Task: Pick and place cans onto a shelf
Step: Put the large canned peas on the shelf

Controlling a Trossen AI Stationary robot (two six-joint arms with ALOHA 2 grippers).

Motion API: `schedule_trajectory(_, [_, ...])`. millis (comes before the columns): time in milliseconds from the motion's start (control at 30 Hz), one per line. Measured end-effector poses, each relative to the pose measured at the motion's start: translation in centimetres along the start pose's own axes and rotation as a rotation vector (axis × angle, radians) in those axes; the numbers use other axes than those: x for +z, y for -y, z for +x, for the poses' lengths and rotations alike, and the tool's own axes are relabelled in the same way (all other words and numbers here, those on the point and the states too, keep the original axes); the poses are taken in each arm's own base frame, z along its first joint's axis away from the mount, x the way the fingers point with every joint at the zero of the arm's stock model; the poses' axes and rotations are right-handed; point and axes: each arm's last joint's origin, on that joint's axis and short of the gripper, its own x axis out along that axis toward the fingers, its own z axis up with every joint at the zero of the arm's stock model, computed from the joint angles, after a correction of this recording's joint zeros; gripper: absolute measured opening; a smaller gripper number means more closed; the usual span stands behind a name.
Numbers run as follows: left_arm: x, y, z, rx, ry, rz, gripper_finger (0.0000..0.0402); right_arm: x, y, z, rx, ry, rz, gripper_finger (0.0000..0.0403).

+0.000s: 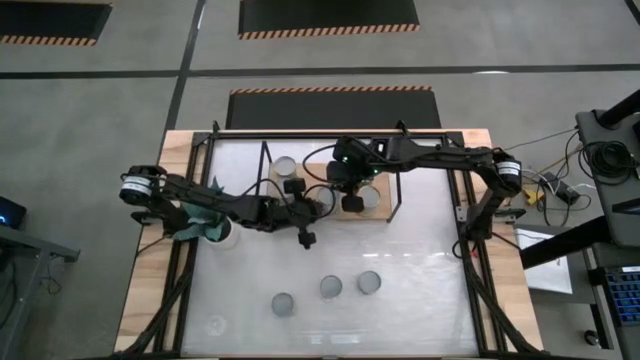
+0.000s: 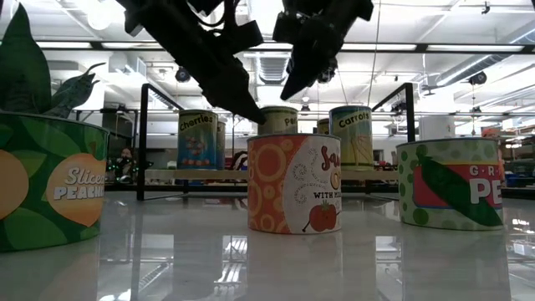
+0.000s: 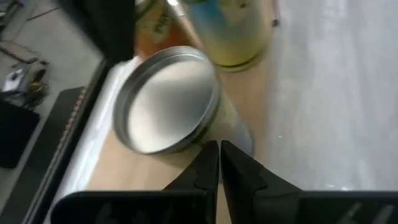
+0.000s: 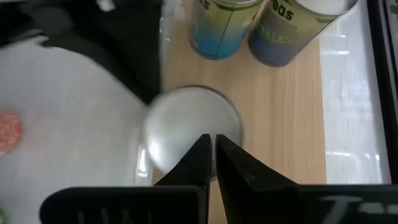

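Three cans stand nearest, on the side of the worktop (image 1: 420, 280) far from the shelf (image 4: 280, 124): the peaches can (image 2: 46, 188), the sauce can (image 2: 294, 184) and the peas can (image 2: 456, 184). They are well apart from the shelf and are what you have left to carry.

Both arms crowd the shelf. Your right gripper (image 4: 210, 142) hangs over the board with its fingers pressed together and nothing between them. Directly below it, a silver-topped can (image 4: 186, 118) sits close to the board's edge, and two labelled cans stand deeper on the shelf. Your left gripper (image 3: 219, 152) is also closed and empty. It hovers just off the front of the shelf and looks at another round-topped can (image 3: 168, 99) on the board.

The step in hand looks like leaving the shelf to fetch the next can. Raise the right gripper straight up from the shelf before you swing away, because a sideways drag could nudge that edge can off the board. Move one arm at a time, since the two wrists are near each other at the shelf front. Spread the fingers only once you are clear of the shelf. Then come down squarely over the loose can closest to the shelf and grip it by its sides
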Motion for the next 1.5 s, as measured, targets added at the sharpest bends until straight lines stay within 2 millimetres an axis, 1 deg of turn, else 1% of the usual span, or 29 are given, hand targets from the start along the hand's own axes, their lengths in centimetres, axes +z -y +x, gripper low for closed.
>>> schedule_trajectory(100, [0.1, -0.2, 0.0, 0.059, -0.003, -0.018, 0.0, 0.0, -0.2, -0.4, -0.004, 0.002, 0.01, 0.0013])
schedule_trajectory(200, [0.3, -0.3, -0.1, 0.064, 0.004, -0.029, 0.0, 0.1, -0.2, -0.5, -0.007, 0.007, 0.012, 0.0013])
schedule_trajectory(267, [0.3, -0.2, -0.2, 0.042, 0.003, -0.027, 0.0, 0.2, -0.2, -0.5, -0.029, 0.015, 0.011, 0.0013])
schedule_trajectory(400, [0.2, 0.1, -0.2, -0.076, 0.004, -0.017, 0.0, 0.3, 0.5, 0.0, -0.198, -0.011, -0.005, 0.0013])
schedule_trajectory(467, [0.3, 0.2, -0.2, -0.099, 0.012, -0.017, 0.0, 0.3, 1.0, 0.5, -0.235, -0.01, -0.005, 0.0013])
schedule_trajectory(600, [0.5, 0.0, -0.1, -0.086, 0.029, -0.03, 0.0, 0.0, 1.5, 1.8, -0.219, -0.032, 0.001, 0.0013])
schedule_trajectory(733, [0.5, -0.1, 0.1, -0.08, 0.033, -0.052, 0.0, -0.6, 1.3, 2.9, -0.178, -0.083, 0.011, 0.0013])
schedule_trajectory(833, [0.4, -0.2, 0.2, -0.074, 0.028, -0.068, 0.0, -0.7, 0.8, 2.9, -0.112, -0.099, 0.025, 0.0013])
schedule_trajectory(1000, [0.3, -0.3, 0.2, -0.032, 0.019, -0.074, 0.0, -0.8, 0.1, 2.6, -0.109, -0.121, 0.05, 0.0013])
schedule_trajectory(1233, [0.2, -0.3, 0.2, -0.023, 0.007, -0.073, 0.0, -1.0, -0.5, 2.3, -0.092, -0.158, 0.064, 0.0013])
schedule_trajectory(1500, [0.1, -0.5, 0.3, -0.007, -0.004, -0.081, 0.0, -1.3, -0.9, 1.5, -0.071, -0.187, 0.095, 0.0013])
